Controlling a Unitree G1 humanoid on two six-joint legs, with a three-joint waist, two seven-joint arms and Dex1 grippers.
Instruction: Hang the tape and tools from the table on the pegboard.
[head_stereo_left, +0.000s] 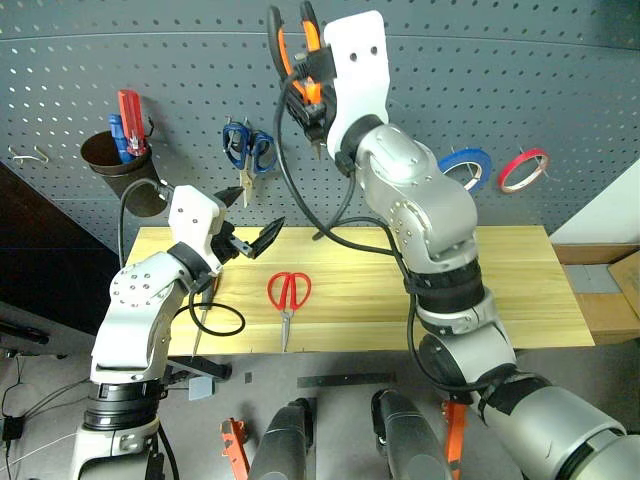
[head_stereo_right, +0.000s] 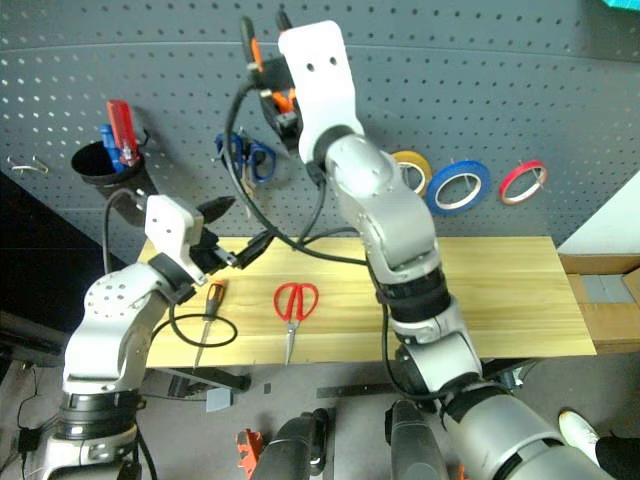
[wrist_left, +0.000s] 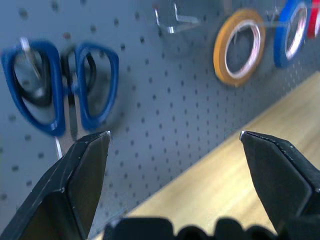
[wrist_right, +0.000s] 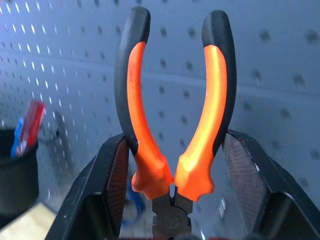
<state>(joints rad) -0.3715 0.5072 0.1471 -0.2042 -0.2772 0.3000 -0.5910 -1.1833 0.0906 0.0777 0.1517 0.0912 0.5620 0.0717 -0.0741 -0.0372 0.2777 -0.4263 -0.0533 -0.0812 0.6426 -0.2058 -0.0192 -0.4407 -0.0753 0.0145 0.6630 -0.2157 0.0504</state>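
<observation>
**Pliers raised at the pegboard; two tools on the table**

My right gripper (wrist_right: 172, 165) is clamped on the pliers (wrist_right: 175, 100), one finger pressed against each orange-and-black handle near the joint, handles pointing up and spread in a V. I hold them high in front of the pegboard (head_stereo_left: 560, 90), above the table.

My left gripper (head_stereo_left: 247, 217) is spread wide and holds nothing. It hovers over the left end of the table (head_stereo_left: 520, 290), pointing toward the board, near the blue-handled scissors (head_stereo_left: 249, 150) hanging there.

On the table, the red-handled scissors (head_stereo_left: 288, 293) lie flat near the middle, blades toward the front edge. The orange-and-black screwdriver (head_stereo_right: 207, 315) lies to their left, partly under my left arm's cable.

On the pegboard hang the blue tape (head_stereo_right: 458, 187), with a yellow roll (head_stereo_right: 412, 170) on its left and a red roll (head_stereo_right: 523, 181) on its right. At far left, a dark cup (head_stereo_left: 118, 160) holds red and blue screwdrivers (head_stereo_left: 127, 124).
</observation>
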